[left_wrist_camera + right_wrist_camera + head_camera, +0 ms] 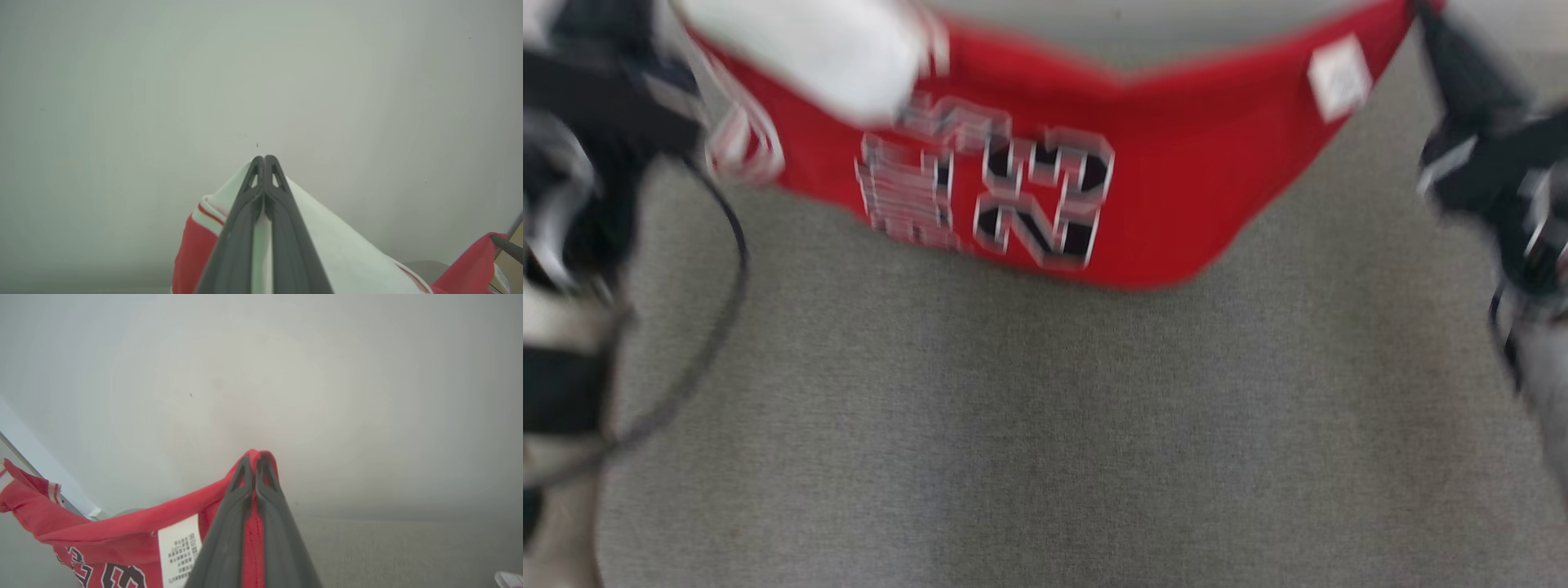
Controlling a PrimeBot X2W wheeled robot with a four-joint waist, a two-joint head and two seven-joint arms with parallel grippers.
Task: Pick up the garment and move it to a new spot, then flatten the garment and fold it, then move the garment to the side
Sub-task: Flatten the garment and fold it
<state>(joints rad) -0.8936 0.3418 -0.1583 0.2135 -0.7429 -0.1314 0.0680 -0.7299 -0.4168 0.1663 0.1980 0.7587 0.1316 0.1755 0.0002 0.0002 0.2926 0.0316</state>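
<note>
Left gripper (264,157): fingers pressed together on a white panel (339,245) of the red jersey (1176,180). The cloth is pinched along the fingers right up to the tips.

Right gripper (254,459): also clamped shut, on a red edge. A small fold of fabric pokes just past the tips. The care label (179,549) hangs close beside the fingers.

The jersey hangs stretched between the two grippers with its middle sagging, printed numbers facing the head camera, over the grey surface (1045,441). I cannot tell whether the lowest fold touches the surface. The head view is smeared, likely from motion.

Risks, as judged:
- Both holds are narrow pinches on thin cloth. A quick swing or the arms pulling wider could drag an edge out, the right one first, dropping that side into a heap.
- The holds look mismatched, white panel against red edge, so the jersey may land skewed or twisted, making it harder to flatten.
- A dark cable (731,269) loops just beside the jersey's left end and could snag the fabric as it is lowered.
- The sagging middle could touch down early and fold under itself.
</note>
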